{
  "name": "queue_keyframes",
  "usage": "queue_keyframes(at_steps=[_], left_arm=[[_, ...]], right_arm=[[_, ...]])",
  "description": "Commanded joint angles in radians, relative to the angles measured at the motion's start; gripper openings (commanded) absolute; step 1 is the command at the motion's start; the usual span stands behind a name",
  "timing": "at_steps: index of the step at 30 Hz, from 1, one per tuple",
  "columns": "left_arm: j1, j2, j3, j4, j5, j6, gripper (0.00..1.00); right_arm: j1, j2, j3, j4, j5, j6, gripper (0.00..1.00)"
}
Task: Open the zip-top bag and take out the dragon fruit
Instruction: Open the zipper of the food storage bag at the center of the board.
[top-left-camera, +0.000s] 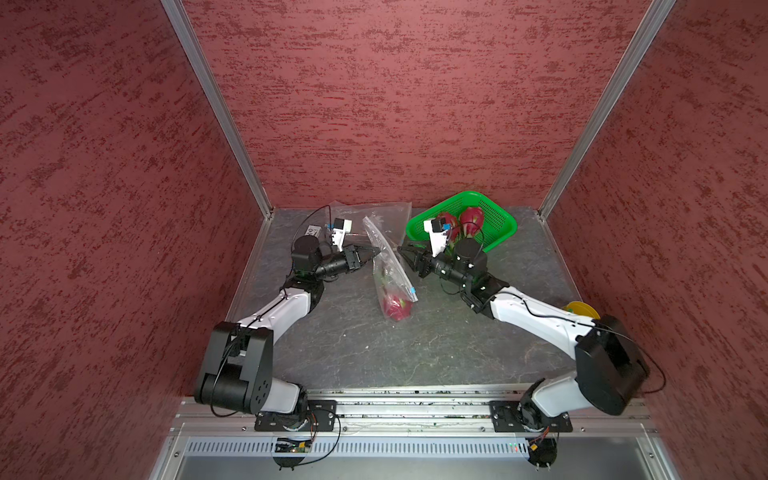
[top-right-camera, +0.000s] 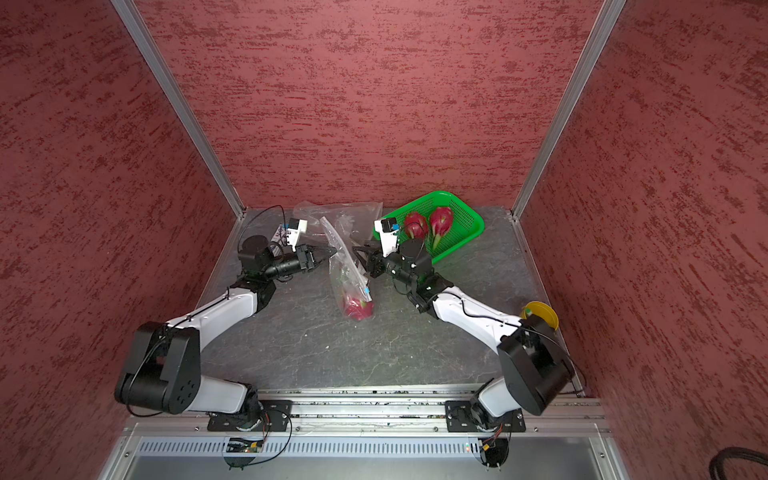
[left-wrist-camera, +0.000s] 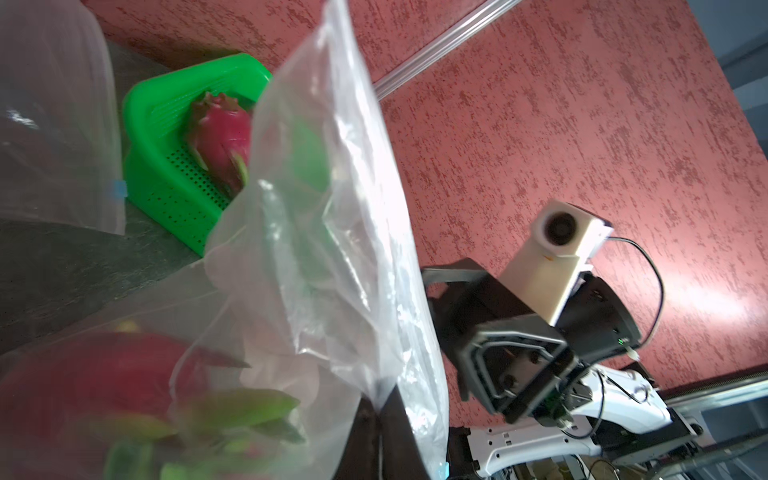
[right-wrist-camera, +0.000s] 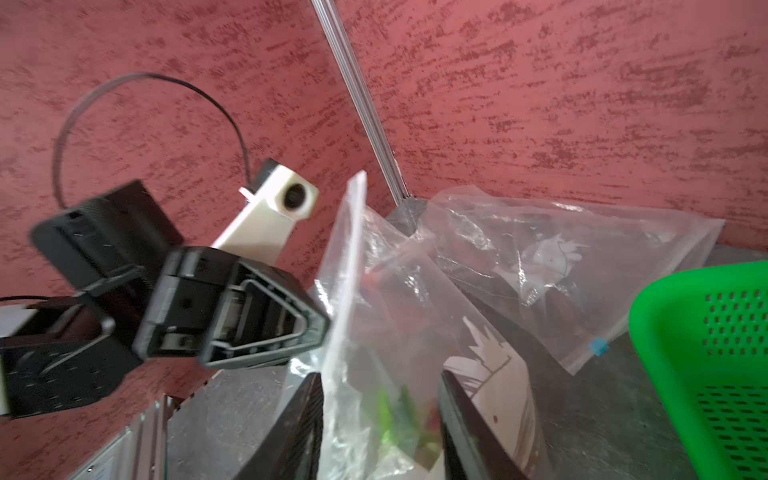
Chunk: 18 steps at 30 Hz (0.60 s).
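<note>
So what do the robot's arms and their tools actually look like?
The left arm and right arm match: white shells on the long links, black joints, thin black cables looping alongside. The left tool and right tool are black with tapered triangular fingers, each topped by a white camera block.

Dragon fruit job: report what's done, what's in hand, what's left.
Done: two dragon fruit lie in the green basket; an empty-looking bag lies behind. In hand: the left gripper is shut on the standing zip-top bag; the right gripper, jaws open, straddles it opposite. Left: one dragon fruit sits in that bag's bottom.
</note>
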Motion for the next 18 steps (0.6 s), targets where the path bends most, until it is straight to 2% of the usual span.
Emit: queue_keyframes(at_steps=[1,6,9,13,16,18], left_arm=[[0.001,0.023,-0.015,0.101,0.050,-0.020,0.07],[-0.004,0.048,-0.014,0.101,0.036,-0.024,0.13],[-0.007,0.061,-0.008,0.093,0.031,-0.025,0.21],[-0.010,0.071,-0.003,0.082,0.025,-0.025,0.23],[-0.011,0.072,-0.002,0.083,0.022,-0.027,0.21],[-0.012,0.068,-0.002,0.083,0.021,-0.029,0.18]], right_arm=[[-0.001,0.069,0.032,0.039,-0.089,0.024,0.44],[0.017,0.095,0.003,0.200,-0.258,0.121,0.49],[0.019,0.090,-0.015,0.253,-0.300,0.160,0.53],[0.022,0.105,-0.032,0.289,-0.328,0.196,0.57],[0.022,0.139,-0.035,0.312,-0.338,0.228,0.55],[0.022,0.157,-0.037,0.323,-0.341,0.247,0.50]])
